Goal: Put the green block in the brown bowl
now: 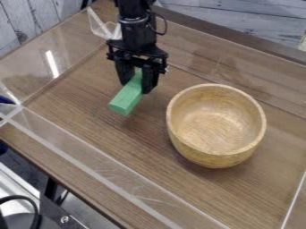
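soft daylight | pale glare at left | faint shadows | slightly soft detail

A wooden tabletop [156,183] of brown planks, their seams running slantwise, carries the round tan wooden bowl [216,125], which stands upright, open side up, right of the middle. A strip of clear plastic [54,143] lies along the near left part of the planks. At the near left corner rests a black cable [24,200], curved into a loop.
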Robot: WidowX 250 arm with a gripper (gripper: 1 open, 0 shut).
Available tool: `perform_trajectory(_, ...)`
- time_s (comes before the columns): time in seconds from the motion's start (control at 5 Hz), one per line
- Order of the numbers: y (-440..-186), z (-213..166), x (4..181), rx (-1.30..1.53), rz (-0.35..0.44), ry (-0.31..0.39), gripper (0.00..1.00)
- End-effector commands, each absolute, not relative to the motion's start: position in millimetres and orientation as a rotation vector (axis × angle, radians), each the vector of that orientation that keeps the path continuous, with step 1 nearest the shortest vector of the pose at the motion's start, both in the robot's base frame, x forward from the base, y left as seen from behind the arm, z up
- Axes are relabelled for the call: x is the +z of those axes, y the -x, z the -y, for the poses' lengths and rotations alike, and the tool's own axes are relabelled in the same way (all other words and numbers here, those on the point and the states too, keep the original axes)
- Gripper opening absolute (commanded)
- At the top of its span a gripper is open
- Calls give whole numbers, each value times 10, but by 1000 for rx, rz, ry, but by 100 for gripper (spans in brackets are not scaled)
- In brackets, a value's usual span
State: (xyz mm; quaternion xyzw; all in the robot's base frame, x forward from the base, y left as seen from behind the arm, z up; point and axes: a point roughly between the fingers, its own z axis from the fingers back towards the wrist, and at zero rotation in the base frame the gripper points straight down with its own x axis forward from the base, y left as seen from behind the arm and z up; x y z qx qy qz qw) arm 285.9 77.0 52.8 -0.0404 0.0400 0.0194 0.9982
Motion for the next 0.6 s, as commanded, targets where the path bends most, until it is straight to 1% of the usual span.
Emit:
perform_trajectory(0.0, -3068, -684, 830, 45, 25, 114, 0)
perform_trajectory(0.2, -3170, -446, 876, 45, 38, 176, 0)
perform_trajectory(0.4, -3242, -69, 900, 1, 36, 183, 0)
